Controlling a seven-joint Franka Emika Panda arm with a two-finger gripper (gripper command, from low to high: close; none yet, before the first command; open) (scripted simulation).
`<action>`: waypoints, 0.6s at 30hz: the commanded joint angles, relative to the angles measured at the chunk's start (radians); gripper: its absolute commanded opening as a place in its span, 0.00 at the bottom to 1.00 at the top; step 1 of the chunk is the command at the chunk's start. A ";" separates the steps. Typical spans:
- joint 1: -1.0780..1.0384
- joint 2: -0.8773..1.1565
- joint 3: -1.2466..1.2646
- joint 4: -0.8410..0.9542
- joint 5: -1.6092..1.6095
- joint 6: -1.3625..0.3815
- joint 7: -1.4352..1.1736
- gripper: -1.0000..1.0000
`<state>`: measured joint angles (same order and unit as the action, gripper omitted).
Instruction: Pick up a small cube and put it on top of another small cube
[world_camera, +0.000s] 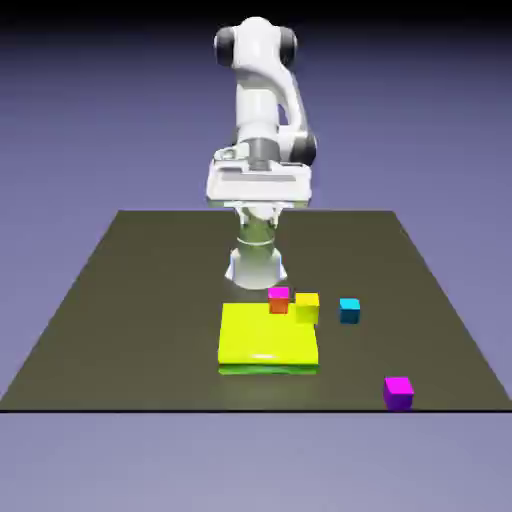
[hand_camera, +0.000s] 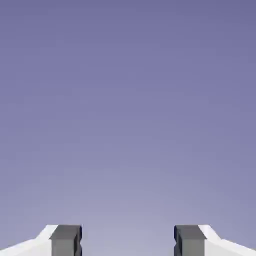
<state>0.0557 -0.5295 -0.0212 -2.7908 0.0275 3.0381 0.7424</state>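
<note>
Gripper (hand_camera: 128, 241) with fingertips wide apart, raised above the dark tabletop (world_camera: 150, 300), apparently tipped toward the camera, white arm (world_camera: 258, 100) bent behind it, purple cube (world_camera: 398, 392) at the exterior view's near right edge

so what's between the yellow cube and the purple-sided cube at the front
In the exterior view, only bare dark table lies between the yellow cube and the purple-sided cube.

1. The fingers (hand_camera: 66, 241) are cut off by the hand view's bottom edge.
2. In the exterior view, their tips are too small to tell clearly.
3. The purple cube's (world_camera: 398, 392) far side is hidden.
</note>
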 joint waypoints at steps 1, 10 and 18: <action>0.036 0.034 -0.018 0.016 0.023 0.001 0.001 0.50; 0.362 0.336 -0.176 0.159 0.228 0.010 0.011 0.50; 0.652 0.604 -0.316 0.286 0.410 0.017 0.020 0.50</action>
<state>0.7148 0.0744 -0.3370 -2.5044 0.4375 3.0554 0.7625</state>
